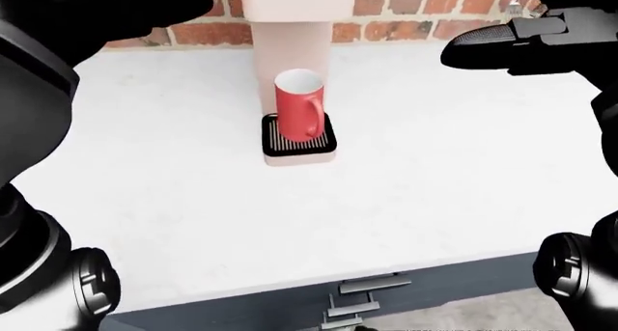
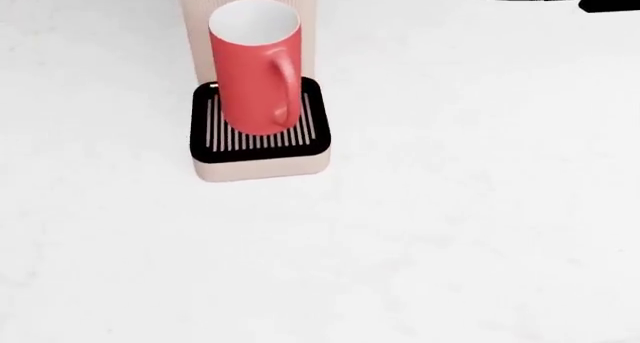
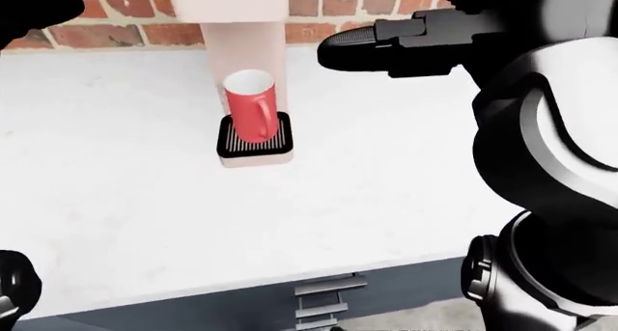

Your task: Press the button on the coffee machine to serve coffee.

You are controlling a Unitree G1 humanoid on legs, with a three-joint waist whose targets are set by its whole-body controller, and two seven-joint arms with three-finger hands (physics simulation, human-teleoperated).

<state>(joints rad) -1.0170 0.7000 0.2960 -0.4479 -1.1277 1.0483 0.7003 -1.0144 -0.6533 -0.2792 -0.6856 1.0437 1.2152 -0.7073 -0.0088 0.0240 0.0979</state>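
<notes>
Coffee machine (image 1: 290, 27), pale pink, stands at the far edge of the white table (image 1: 454, 172), against the brick wall (image 1: 406, 16). A red mug (image 2: 255, 65) sits upright on its black slatted drip tray (image 2: 262, 137), handle turned toward the table's near edge. I cannot see the button. My right hand (image 3: 372, 47) hangs above the table to the right of the machine, apart from it, with its dark fingers stretched out toward the machine. My left hand (image 1: 125, 9) shows as a dark mass near the far left corner; I cannot tell how its fingers are set. Drawer handles (image 3: 324, 295) show below the near edge.
</notes>
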